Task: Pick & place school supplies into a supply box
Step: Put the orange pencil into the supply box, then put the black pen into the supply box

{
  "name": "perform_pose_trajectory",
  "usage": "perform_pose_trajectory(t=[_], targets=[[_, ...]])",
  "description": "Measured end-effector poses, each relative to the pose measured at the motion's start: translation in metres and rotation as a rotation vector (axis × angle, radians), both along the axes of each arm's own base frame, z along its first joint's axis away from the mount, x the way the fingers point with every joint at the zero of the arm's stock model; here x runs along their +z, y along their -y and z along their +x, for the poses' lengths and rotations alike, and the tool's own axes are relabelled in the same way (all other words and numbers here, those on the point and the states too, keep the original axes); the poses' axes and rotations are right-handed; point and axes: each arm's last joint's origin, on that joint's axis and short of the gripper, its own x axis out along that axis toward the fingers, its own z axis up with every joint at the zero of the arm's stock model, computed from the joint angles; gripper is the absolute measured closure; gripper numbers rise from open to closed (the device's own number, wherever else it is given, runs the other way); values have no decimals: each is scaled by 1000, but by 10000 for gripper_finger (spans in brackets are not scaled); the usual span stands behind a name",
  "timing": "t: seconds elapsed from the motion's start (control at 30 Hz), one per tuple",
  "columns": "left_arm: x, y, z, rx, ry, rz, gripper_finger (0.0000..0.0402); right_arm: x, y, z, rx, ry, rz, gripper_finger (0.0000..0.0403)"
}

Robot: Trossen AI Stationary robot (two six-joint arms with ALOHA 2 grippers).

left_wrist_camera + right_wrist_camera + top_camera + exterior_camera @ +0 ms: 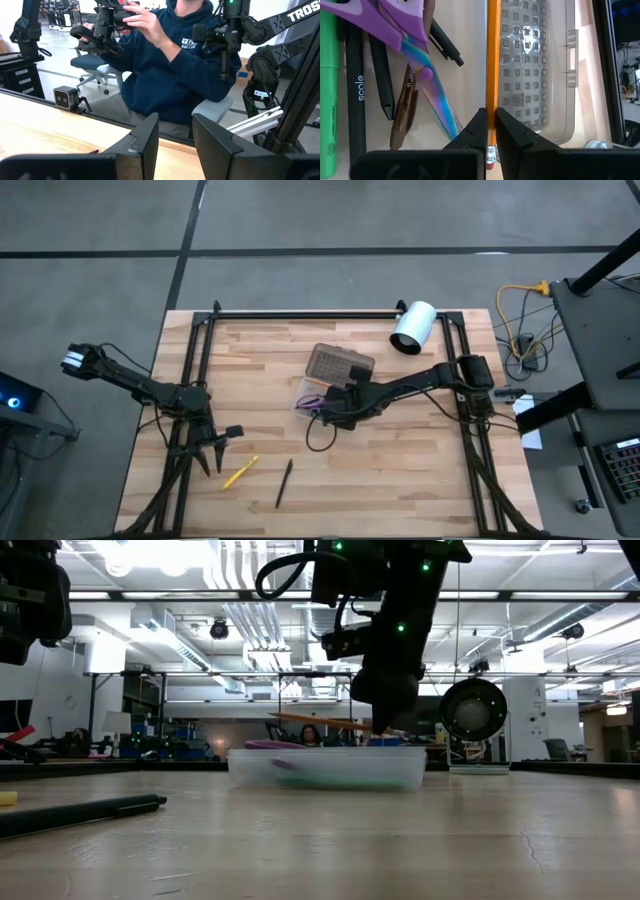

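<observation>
The supply box [312,397] is a clear tray mid-table, its grey dotted lid [340,363] laid open toward the far edge. In the right wrist view the tray holds purple-handled scissors [395,25], a green marker [329,100] and black pens [357,90]. My right gripper [335,408] is over the tray, shut on an orange pencil [493,50]. A yellow pencil [240,471] and a black pen [284,483] lie flat on the table near the front. My left gripper [213,450] is open and empty, just left of the yellow pencil. My right gripper pinches the orange pencil between its two fingers near the eraser end [491,145]. The fingers come from above, pointing down, and lie across the pencil. The pencil [310,721] lies about level, lifted clear just above the tray's rim [325,752].
A white cylinder [413,327] lies at the far right of the table. A black frame rail [300,313] runs along the far edge. A person in a dark blue hoodie [170,65] sits beyond the table's edge. Bare wood lies between the box and the front edge.
</observation>
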Motion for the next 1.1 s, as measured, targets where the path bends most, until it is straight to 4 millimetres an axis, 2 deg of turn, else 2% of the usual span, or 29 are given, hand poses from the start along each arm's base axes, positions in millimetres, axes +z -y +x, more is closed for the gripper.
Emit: perform_pose_trajectory(t=[0.77, 1.1], targets=[[0, 0, 0, 0, 0, 0, 297, -1, -1, 0, -3, 2, 47, 389], [0, 0, 0, 0, 0, 0, 297, -1, -1, 0, 0, 2, 43, 329]])
